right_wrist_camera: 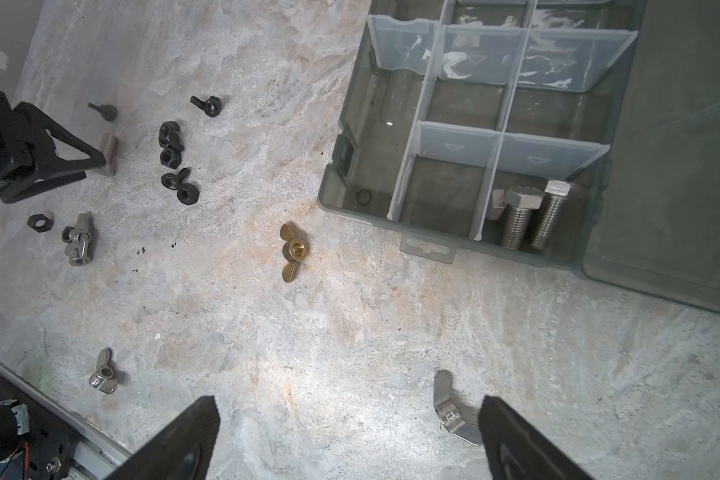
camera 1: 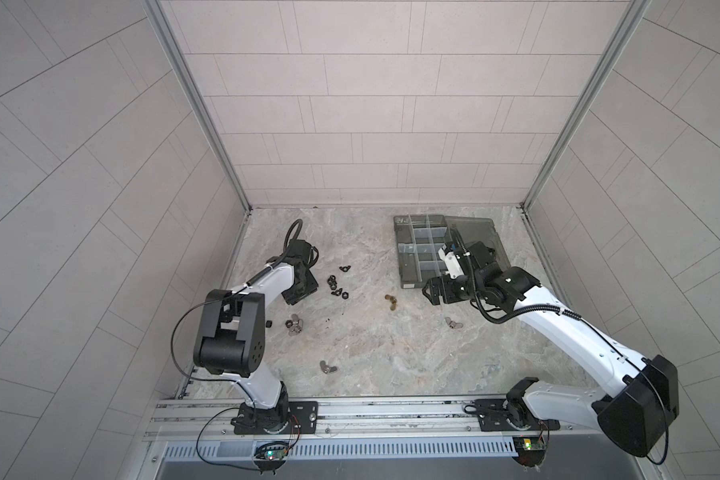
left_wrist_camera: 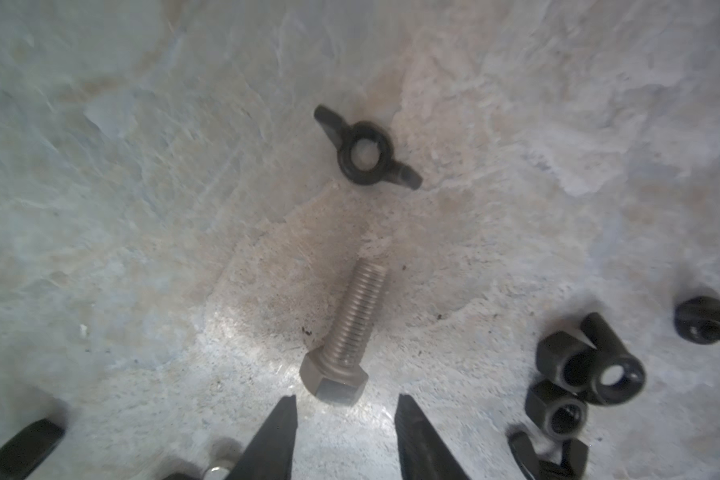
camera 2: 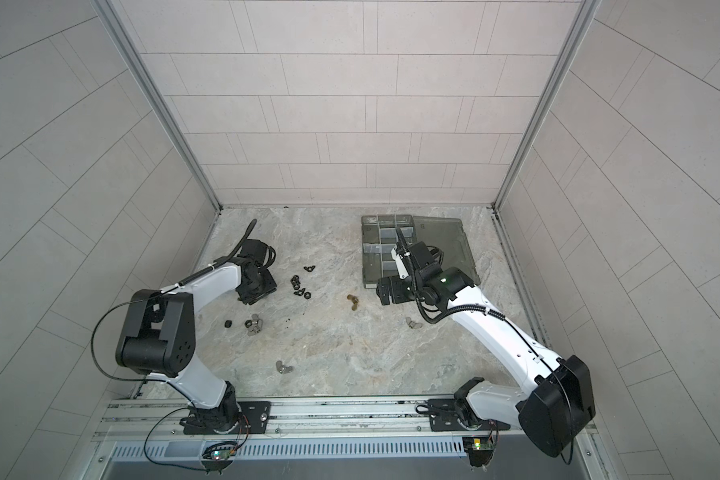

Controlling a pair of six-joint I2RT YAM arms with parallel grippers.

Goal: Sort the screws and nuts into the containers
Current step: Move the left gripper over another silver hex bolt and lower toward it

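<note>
left pincer [left_wrist_camera: 346, 397]: released, its two fingers parted with nothing clamped; it sits low over the table at the left of both top views.
loose screw [left_wrist_camera: 348, 328]: lies flat on the marbled table [left_wrist_camera: 142, 166]. Its hex head is just ahead of the gap between the left pincer's fingers, and its thread points away toward a black wing nut [left_wrist_camera: 366, 151] lying apart from it.
right pincer [right_wrist_camera: 348, 399]: spread wide and empty over bare table; in both top views it hangs by the lower left corner of the box.
silver wing nut [right_wrist_camera: 454, 411]: on the table, just beside one finger of the right pincer.
containers [camera 1: 406, 270]: compartments of a smoky-grey box at the upper right of the table in both top views, with its lid [camera 1: 474, 226] lying open to the right.
stored screws [right_wrist_camera: 533, 216]: two, side by side in the corner compartment next to the lid.
black nuts [camera 1: 336, 284]: a loose cluster left of centre, just right of the left pincer.
brass wing nut [camera 1: 390, 300]: mid-table, between the black nuts and the box.
silver nuts [camera 1: 294, 326]: bunched at the lower left of the table.
lone wing nut [camera 1: 327, 366]: by itself, nearer the table's bottom edge.
</note>
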